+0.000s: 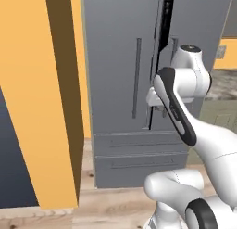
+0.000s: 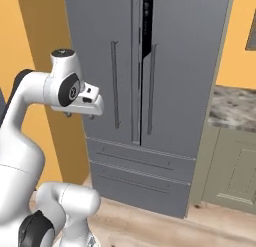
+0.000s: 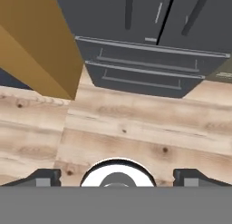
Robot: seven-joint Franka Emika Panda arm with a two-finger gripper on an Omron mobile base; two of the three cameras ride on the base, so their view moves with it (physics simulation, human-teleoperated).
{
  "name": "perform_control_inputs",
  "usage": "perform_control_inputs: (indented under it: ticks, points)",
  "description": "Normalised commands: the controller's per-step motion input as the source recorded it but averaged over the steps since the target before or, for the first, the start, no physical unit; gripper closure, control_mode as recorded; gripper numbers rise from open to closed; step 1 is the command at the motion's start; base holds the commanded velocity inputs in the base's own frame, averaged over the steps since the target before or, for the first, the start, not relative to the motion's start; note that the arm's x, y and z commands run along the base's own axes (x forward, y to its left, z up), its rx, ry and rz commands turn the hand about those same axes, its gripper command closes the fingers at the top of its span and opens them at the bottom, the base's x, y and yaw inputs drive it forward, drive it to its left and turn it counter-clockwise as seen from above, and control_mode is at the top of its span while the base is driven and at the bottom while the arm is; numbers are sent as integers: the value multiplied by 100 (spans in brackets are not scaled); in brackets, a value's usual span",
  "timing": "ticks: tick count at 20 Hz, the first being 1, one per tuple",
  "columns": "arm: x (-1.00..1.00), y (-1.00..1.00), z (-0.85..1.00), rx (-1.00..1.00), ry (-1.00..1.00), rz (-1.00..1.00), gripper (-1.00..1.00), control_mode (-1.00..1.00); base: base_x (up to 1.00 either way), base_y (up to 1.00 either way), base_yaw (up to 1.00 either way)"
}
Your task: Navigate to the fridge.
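Observation:
The fridge (image 1: 115, 61) is a tall grey French-door unit right in front of the base. It has two upper doors with long thin handles and two wide drawers below. In the right base view the fridge (image 2: 175, 66) shows a dark gap between its doors near the top. My gripper (image 2: 80, 114) hangs in front of the fridge's left door at mid height, pointing down at the floor. In the hand view the gripper (image 3: 117, 175) is open, its fingertips (image 3: 43, 175) far apart with nothing between them, and the fridge (image 3: 145, 69) drawers lie at the top.
An orange side panel (image 1: 37, 107) stands close on the left of the fridge. On the right are a marble counter (image 2: 235, 108) and olive cabinets (image 2: 235, 176). Light wood floor (image 3: 136, 123) lies between the base and the fridge.

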Motion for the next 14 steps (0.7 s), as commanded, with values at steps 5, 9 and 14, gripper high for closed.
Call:
perform_control_inputs:
  ticks: [5, 9, 14]
  points:
    - [0, 0, 0, 0, 0, 0, -100, 100, 53, 24, -10]
    - [0, 0, 0, 0, 0, 0, -100, 100, 34, -9, -1]
    - [0, 0, 0, 0, 0, 0, -100, 100, 51, -20, -2]
